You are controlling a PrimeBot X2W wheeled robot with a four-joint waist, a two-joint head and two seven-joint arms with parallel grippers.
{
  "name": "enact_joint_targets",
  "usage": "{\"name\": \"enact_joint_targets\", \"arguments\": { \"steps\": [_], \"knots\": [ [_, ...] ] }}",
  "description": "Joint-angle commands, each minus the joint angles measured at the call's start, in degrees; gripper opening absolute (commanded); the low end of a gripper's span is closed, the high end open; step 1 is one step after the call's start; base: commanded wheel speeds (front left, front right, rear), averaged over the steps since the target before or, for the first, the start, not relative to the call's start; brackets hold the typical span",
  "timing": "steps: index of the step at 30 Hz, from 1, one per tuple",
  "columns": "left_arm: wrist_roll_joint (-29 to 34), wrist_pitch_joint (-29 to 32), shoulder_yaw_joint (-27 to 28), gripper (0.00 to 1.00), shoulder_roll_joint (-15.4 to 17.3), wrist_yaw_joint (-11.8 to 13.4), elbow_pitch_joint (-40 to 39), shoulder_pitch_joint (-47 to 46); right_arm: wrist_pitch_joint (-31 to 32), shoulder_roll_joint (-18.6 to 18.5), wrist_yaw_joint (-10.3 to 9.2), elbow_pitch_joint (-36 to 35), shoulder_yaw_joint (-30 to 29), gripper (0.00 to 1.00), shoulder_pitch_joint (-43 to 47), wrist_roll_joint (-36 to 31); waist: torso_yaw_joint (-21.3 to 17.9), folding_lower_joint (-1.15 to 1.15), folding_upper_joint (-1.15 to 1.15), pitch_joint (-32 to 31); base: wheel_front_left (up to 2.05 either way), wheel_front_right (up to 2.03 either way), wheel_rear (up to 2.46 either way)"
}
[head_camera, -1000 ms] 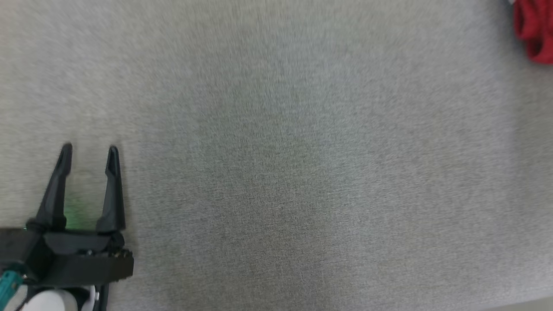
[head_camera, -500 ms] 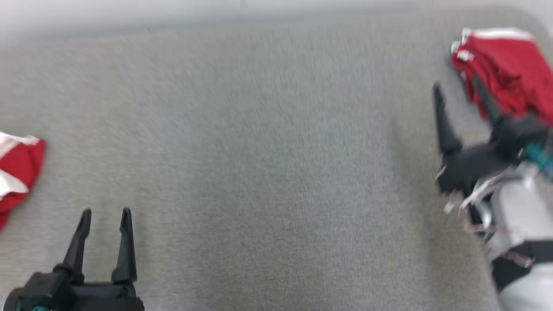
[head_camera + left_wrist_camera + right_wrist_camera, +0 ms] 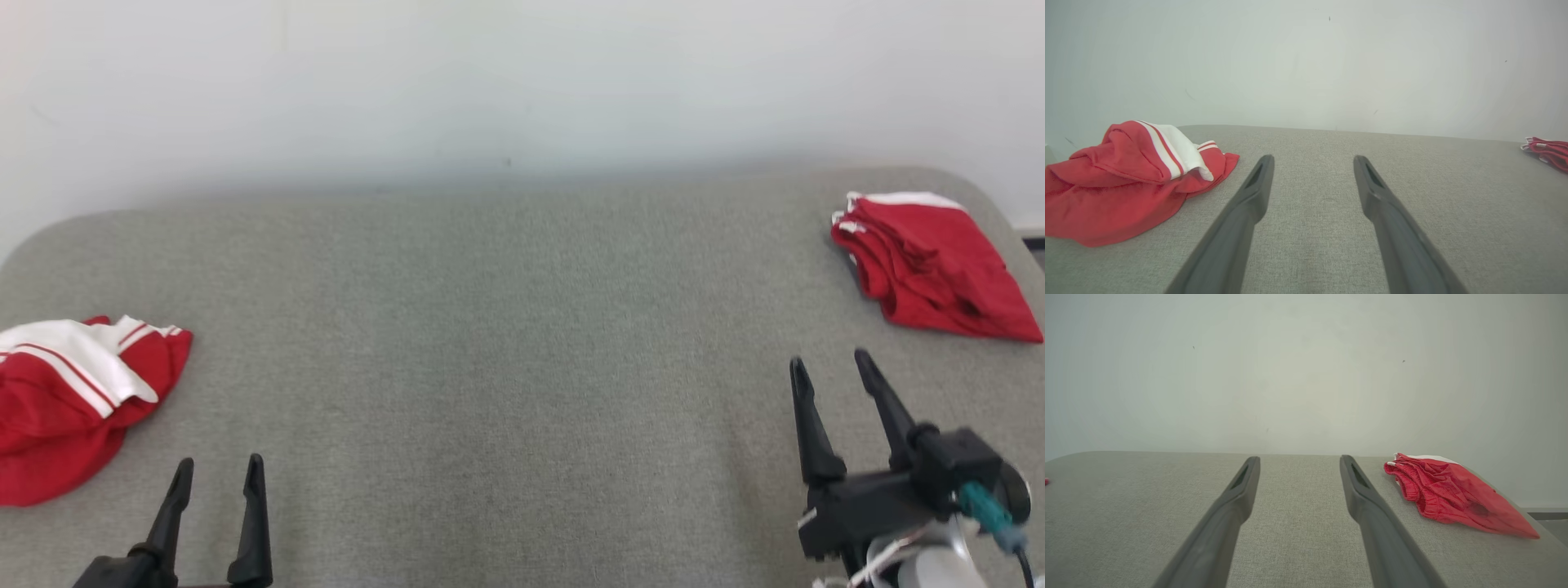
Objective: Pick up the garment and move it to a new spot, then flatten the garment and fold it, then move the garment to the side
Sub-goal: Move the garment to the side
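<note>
Over the grey fabric surface (image 3: 506,367) the left gripper (image 3: 220,460) hangs spread and empty, the crumpled red-and-white garment (image 3: 73,400) lying ahead to its left, untouched; the right gripper (image 3: 829,358) is likewise spread and empty, the folded red garment (image 3: 931,269) ahead to its right, apart.

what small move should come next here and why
Probably swing the left end effector left and forward toward the crumpled red garment: it lies unfolded beside that open, empty end effector, while the red garment at the far right already looks folded.
</note>
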Motion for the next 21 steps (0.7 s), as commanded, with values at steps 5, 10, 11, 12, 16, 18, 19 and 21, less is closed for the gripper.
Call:
{"name": "enact_joint_targets", "arguments": {
  "steps": [5, 10, 11, 12, 16, 18, 19, 21],
  "knots": [
    [0.54, -0.02, -0.82, 1.0, 0.34, 0.18, 1.56, 0.04, 0.71, 2.08, -0.17, -4.28, -1.58, 1.0, 6.69, 0.42, 2.29, 0.02, 0.01, -3.42, 0.0, 0.0, 0.0],
    [-0.08, -0.02, -1.17, 1.0, 0.78, 0.18, 2.86, 0.01, 1.04, 3.8, -0.17, -7.09, -3.27, 1.0, 11.56, 0.48, 3.07, 0.02, 0.01, -3.97, 0.0, 0.0, 0.0],
    [-0.16, -0.02, -1.21, 1.0, 0.87, 0.17, 3.07, 0.17, 0.97, 3.96, -0.17, -7.44, -3.42, 1.0, 12.09, 0.36, 3.09, 0.02, 0.01, -3.99, 0.0, 0.0, 0.0],
    [-0.24, -0.02, -1.15, 1.0, 0.95, 0.17, 3.24, 0.36, 1.06, 4.1, -0.17, -7.64, -3.57, 1.0, 12.52, 0.2, 3.05, 0.02, 0.01, -4.01, 0.0, 0.0, 0.0],
    [-0.22, -0.02, -1.64, 1.0, 0.98, 0.17, 3.64, 0.68, 1.58, 4.56, -0.17, -8.28, -3.93, 1.0, 13.47, -0.22, 3.12, 0.02, 0.01, -4.2, 0.0, 0.0, 0.0],
    [-0.2, -0.02, -1.84, 1.0, 1.0, 0.18, 3.77, 0.66, 1.81, 4.73, -0.17, -8.63, -4.1, 1.0, 13.77, -0.17, 3.2, 0.02, 0.01, -4.29, 0.0, 0.0, 0.0],
    [-0.25, -0.02, -1.91, 1.0, 1.02, 0.18, 3.81, 0.6, 1.91, 4.79, -0.17, -8.73, -4.15, 1.0, 13.92, -0.15, 3.23, 0.02, 0.01, -4.32, 0.0, 0.0, 0.0],
    [-0.32, -0.02, -2.04, 1.0, 1.03, 0.17, 3.85, 0.41, 1.97, 4.91, -0.17, -8.88, -4.34, 1.0, 14.14, -0.12, 3.32, 0.02, 0.01, -4.38, 0.0, 0.0, 0.0]
  ]
}}
